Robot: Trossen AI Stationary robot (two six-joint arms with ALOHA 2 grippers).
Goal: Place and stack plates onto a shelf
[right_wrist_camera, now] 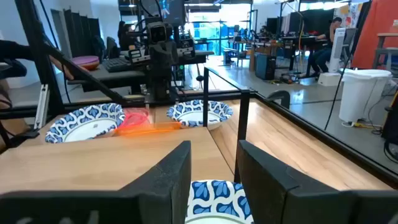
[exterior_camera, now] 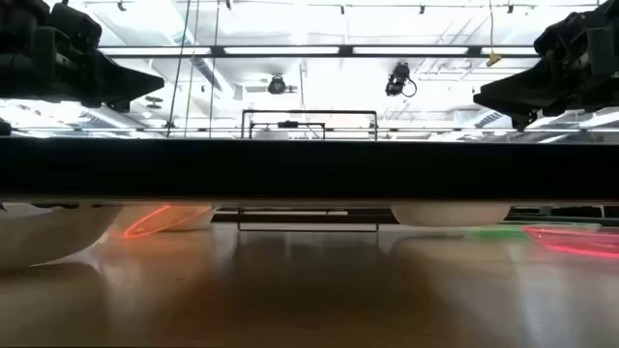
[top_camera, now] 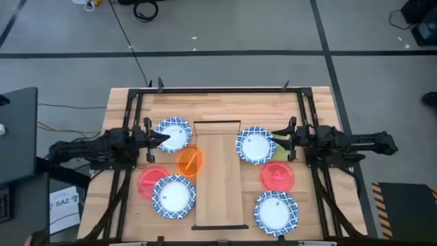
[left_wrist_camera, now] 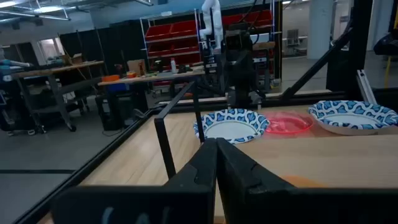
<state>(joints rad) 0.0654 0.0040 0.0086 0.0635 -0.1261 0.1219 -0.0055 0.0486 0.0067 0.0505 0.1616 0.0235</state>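
Note:
The shelf is a long light-wood board lying down the middle of the table, with nothing on it. Left of it lie two blue-rimmed white plates, an orange plate and a red-pink plate. Right of it lie two blue-rimmed plates, a yellow-green plate partly under one of them, and a red-pink plate. My left gripper is shut and empty, raised above the far left blue-rimmed plate. My right gripper is open and empty, raised above the far right blue-rimmed plate.
Black frame rails run along the table's left, right and far sides. The shelf's thin black end rails stand at its far and near ends. In the low view both grippers hang well above the tabletop.

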